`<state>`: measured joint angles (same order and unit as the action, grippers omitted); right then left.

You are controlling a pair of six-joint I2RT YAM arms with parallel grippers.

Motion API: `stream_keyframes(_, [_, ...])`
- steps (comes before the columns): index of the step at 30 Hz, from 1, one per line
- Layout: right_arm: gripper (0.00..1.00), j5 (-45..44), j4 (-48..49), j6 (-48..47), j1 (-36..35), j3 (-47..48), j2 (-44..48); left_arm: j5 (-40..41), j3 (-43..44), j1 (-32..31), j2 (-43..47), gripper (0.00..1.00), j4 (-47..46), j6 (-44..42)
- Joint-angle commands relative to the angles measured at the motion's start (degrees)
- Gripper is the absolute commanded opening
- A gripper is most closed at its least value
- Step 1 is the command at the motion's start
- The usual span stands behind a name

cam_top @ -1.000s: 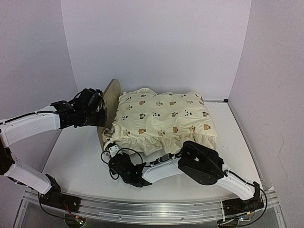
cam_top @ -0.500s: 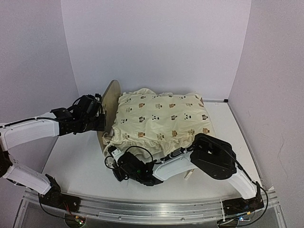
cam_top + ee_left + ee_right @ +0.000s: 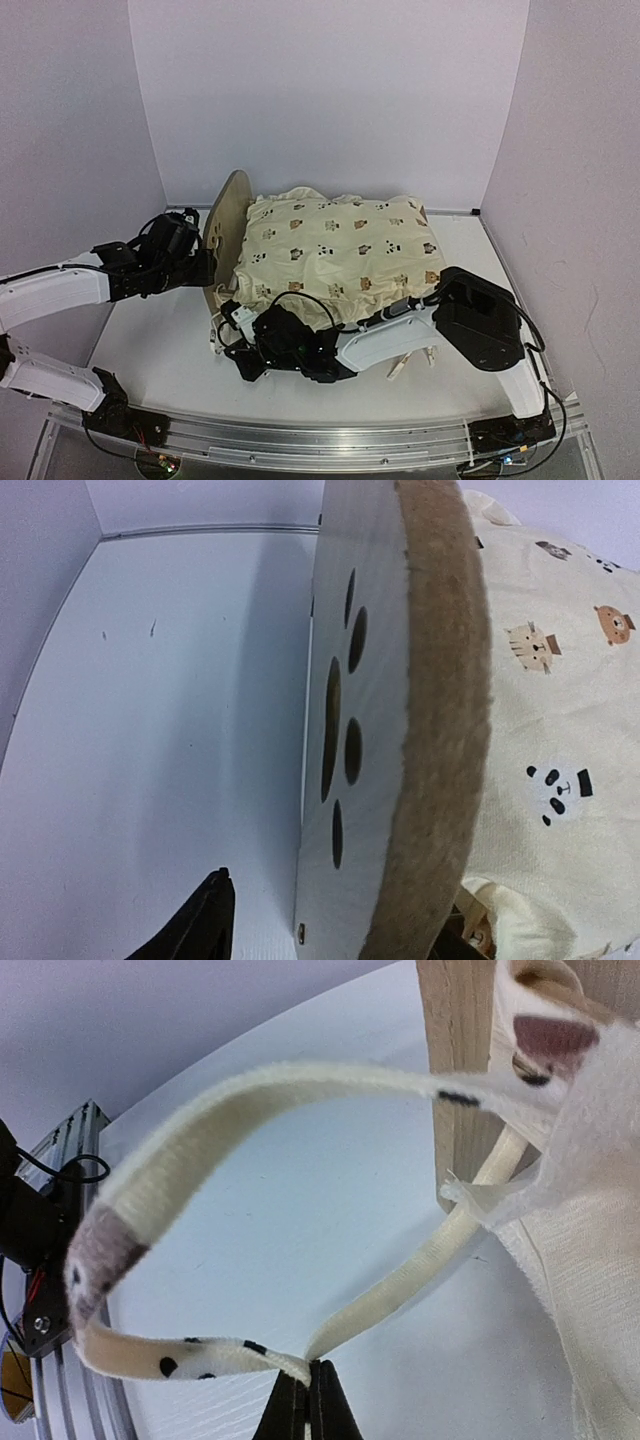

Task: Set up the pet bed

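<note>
Overhead view of a white table [image 3: 160, 340] with two robot arms working on a pet bed [image 3: 226, 210] at its centre. The bed lies crosswise, its arched headboard [image 3: 360, 730] at the left end.

At far left, the left gripper [image 3: 200, 262] is held up, just beside the headboard's outer face. Its wrist camera shows one dark finger [image 3: 208, 925] standing off the wood, so the jaws are parted and hold nothing. The paw-print cutout is plain in that view.

Near the bed's front-left corner, the right gripper [image 3: 310, 1398] is pinched tight on a thin cream tie [image 3: 250, 1090] with black spots. The tie loops up toward a light wooden post [image 3: 460, 1060] of the frame.

A cream animal-print cushion [image 3: 340, 250] covers the whole bed base. The right arm stretches in from the right, low along the near side.

The step in hand appears to be fastening the cushion to the frame by its tie. The next move likely calls for drawing the tie toward the post gently, so the cushion does not slide off the bed.

Compared with a second ago, the left gripper has let go of the headboard and dropped back. The right arm's elbow has swung further right, and its gripper sits slightly nearer the camera.
</note>
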<state>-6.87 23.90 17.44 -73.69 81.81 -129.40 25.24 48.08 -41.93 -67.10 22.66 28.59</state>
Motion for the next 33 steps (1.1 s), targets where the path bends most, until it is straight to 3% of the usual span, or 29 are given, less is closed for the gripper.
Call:
stream_keyframes(1, [0.00,2.70,-0.59,0.74,-0.33,-0.44,4.47,-1.78,-1.80,0.18,6.24,0.70,3.44,3.70])
stream_keyframes(5, [0.00,4.39,-1.31,1.16,-0.35,-0.91,5.15,-2.92,-2.46,0.09,9.78,0.77,8.38,6.57])
stream_keyframes(10, [0.00,4.29,-0.58,1.22,-0.39,-3.31,5.44,-7.70,-6.79,0.00,14.35,0.64,9.55,9.98])
stream_keyframes(18, [0.00,3.72,4.79,2.56,-0.32,-7.88,5.91,-18.63,-16.67,0.01,19.11,0.42,-0.32,12.11])
stream_keyframes(30, [0.00,6.43,10.77,4.71,-0.25,-9.70,6.36,-29.43,-26.36,0.00,13.43,0.40,-20.46,12.96])
stream_keyframes(33, [0.00,6.43,11.47,5.10,-0.23,-9.80,6.43,-29.56,-26.59,0.01,12.32,0.40,-21.68,12.84])
